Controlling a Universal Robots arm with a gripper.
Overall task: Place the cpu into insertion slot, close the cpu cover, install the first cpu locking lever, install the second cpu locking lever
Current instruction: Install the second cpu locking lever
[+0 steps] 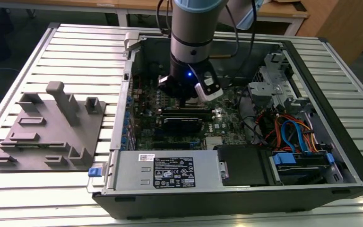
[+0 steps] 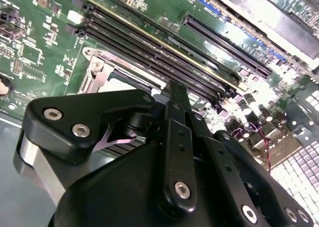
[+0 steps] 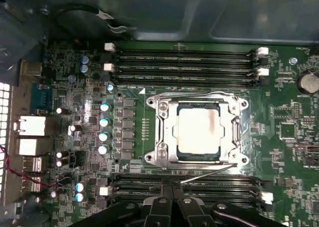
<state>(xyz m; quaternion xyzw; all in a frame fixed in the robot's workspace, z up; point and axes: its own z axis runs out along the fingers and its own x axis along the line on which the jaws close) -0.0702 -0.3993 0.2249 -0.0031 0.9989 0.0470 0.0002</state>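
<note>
Grey robot arm (image 1: 191, 28) reaches down into an open black desktop computer case (image 1: 332, 156) lying on a slatted metal table (image 1: 55, 52), its black gripper (image 3: 172, 189) poised low over the green motherboard (image 3: 89, 152). In the first wrist view, the cpu (image 3: 198, 131), a flat square chip with a dull silver-grey top, sits seated in its socket at the board's centre, and the cpu cover (image 3: 164, 129), a thin silvery metal frame with a square window, lies closed flat around it. A thin wire locking lever (image 3: 207, 173) slants loose along the socket edge nearest the gripper, apart from the frame. The gripper's two black fingers (image 3: 165, 197) meet tip to tip with nothing between them, pressed together just beside the lever, above a row of long black memory slots (image 3: 199, 184); a further bank of memory slots (image 3: 184, 65) runs along the socket's far side. In the second wrist view the gripper's black linkage (image 2: 174, 152) fills the foreground over the same slots. In the exterior view, a grey moulded fixture block (image 1: 49, 127) rests on the table towards the exterior view's left of the case, well apart from the arm.
</note>
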